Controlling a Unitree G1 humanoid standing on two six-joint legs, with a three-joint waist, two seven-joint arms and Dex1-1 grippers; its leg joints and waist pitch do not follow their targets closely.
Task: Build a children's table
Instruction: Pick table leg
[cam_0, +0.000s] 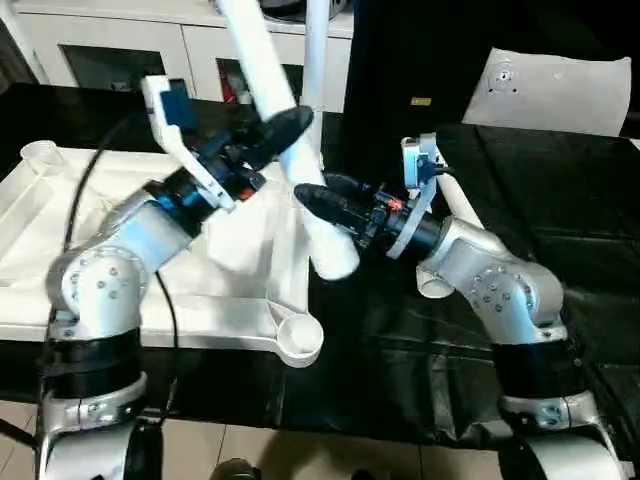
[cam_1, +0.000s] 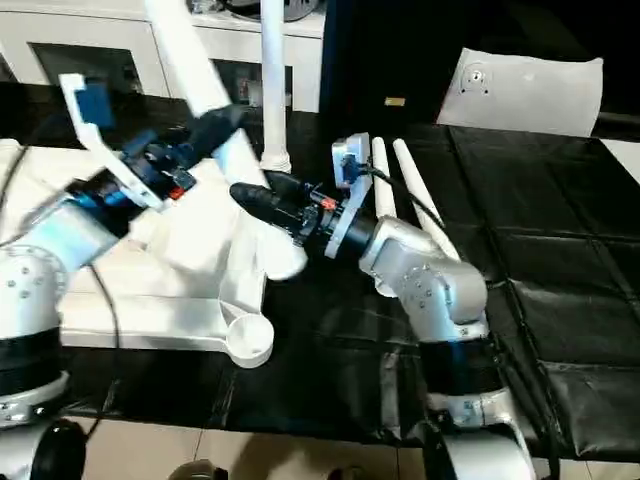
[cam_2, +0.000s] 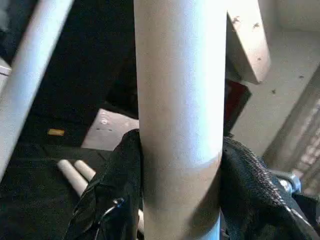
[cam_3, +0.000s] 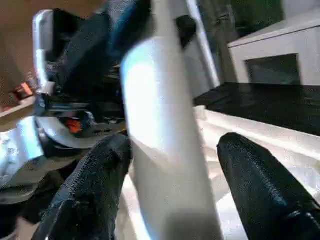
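Note:
The children's table top (cam_0: 40, 200) lies upside down on the left, with a round corner socket (cam_0: 300, 340) at its near right corner. One white leg (cam_0: 316, 60) stands upright at its far side. My left gripper (cam_0: 280, 130) is shut on a second leg (cam_0: 262, 60), which tilts over the top with its thick end (cam_0: 335, 262) low. The left wrist view shows both fingers (cam_2: 115, 190) pressed on that leg. My right gripper (cam_0: 318, 195) straddles the same leg lower down, open; one finger (cam_3: 250, 185) stands off it. Two more legs (cam_1: 383, 185) lie on the black cover.
A black cover (cam_0: 560, 220) spreads over the work surface, its front edge near me. A white cabinet (cam_0: 110, 50) with dark openings stands behind. A white cushion-like bag (cam_0: 555, 90) lies at the far right.

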